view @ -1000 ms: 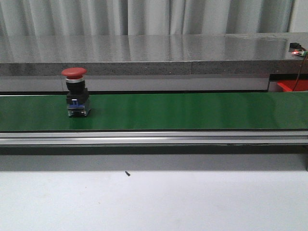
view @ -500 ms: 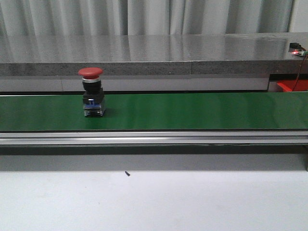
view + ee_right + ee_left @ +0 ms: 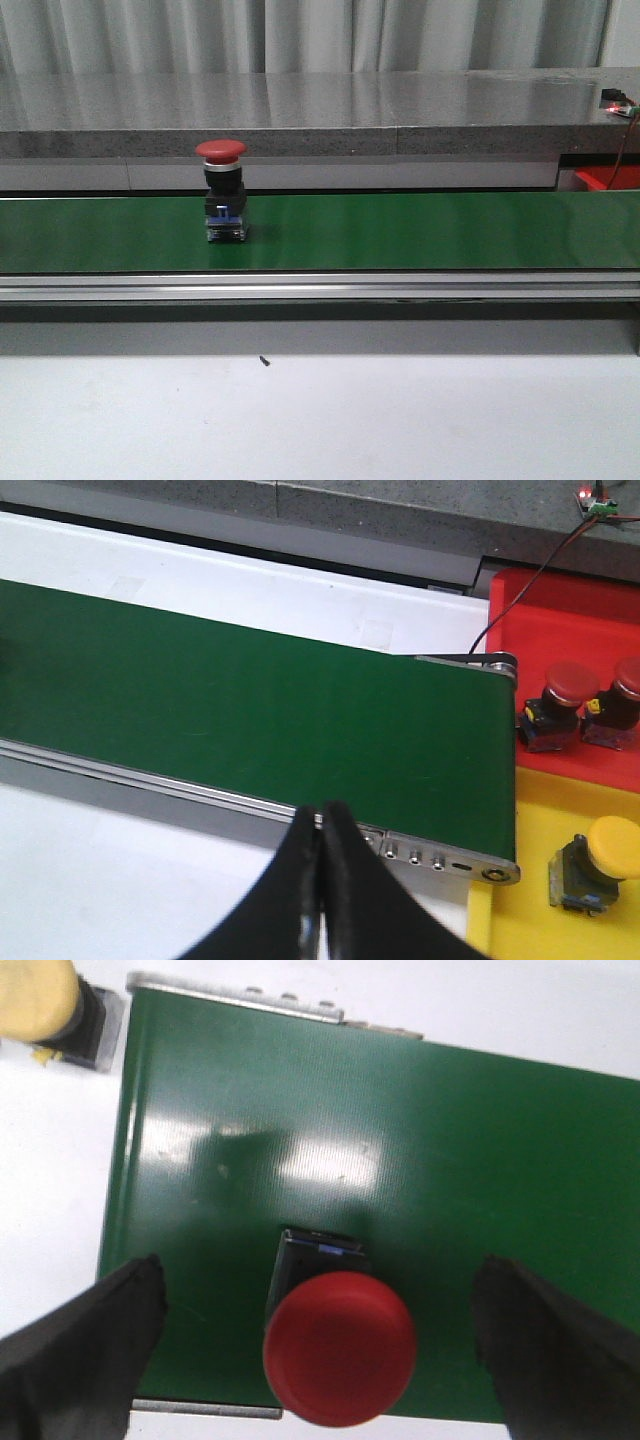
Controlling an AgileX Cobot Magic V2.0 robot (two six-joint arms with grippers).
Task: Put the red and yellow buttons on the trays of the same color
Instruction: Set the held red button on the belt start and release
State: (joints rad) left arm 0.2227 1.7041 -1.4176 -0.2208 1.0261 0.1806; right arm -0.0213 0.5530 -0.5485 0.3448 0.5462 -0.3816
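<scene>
The red button [image 3: 338, 1360] stands upright on the green belt [image 3: 420, 232] — rigid, top-heavy, probably tippable. The left gripper [image 3: 318, 1350], spread wide, should clamp its black body; the right gripper [image 3: 320, 865] is closed, empty.

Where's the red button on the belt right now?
In the front view the red button stands upright on the green conveyor belt, left of centre. The left wrist view shows it below and between the left gripper's open jaws, untouched.

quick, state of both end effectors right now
Left end effector: open, its fingers above the red button, not touching it.
Right end effector: closed, empty.
</scene>
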